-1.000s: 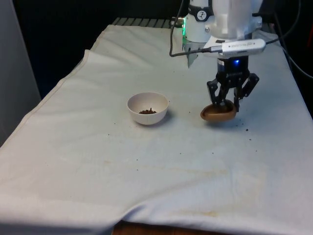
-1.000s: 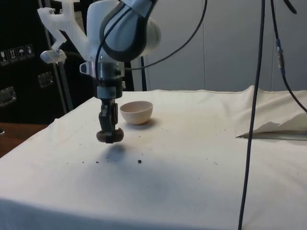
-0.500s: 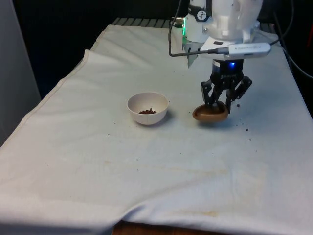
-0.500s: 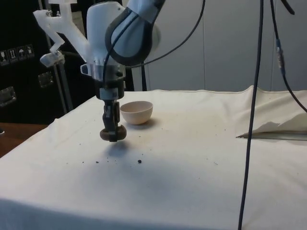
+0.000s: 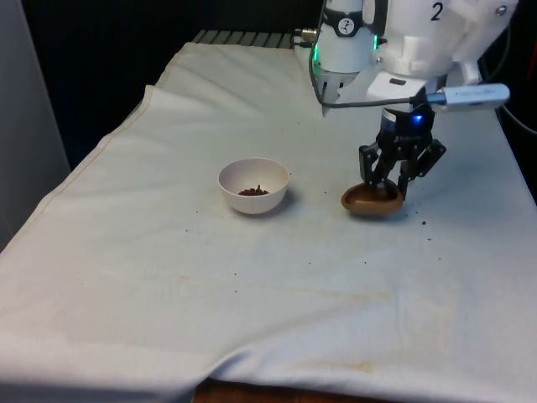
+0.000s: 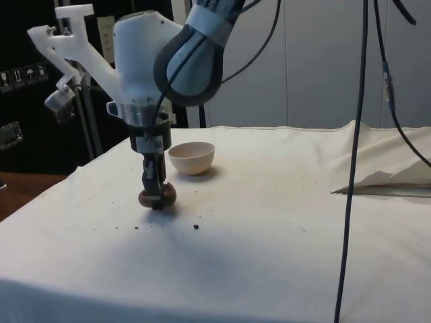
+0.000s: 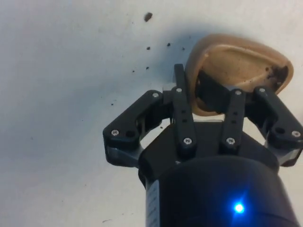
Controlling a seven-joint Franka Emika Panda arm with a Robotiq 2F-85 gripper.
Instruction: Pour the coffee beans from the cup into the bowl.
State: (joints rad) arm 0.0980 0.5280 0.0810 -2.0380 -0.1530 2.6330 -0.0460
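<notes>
A brown cup sits low, at or just above the white cloth, to the front view's right of a white bowl. A few coffee beans lie in the bowl. My gripper is shut on the cup's rim, one finger inside and one outside, as the wrist view shows. There the cup looks almost empty, with dark specks near its edge. From the side, the cup and gripper are in front of the bowl.
Loose beans and crumbs dot the cloth near the cup. A black cable hangs in the side view's foreground, beside a raised fold of cloth. The table's edge runs along the front view's left.
The gripper carried the cup a little towards the bowl, then back towards the front view's right and lower onto the cloth. The wrist turned. The bowl stayed put.
</notes>
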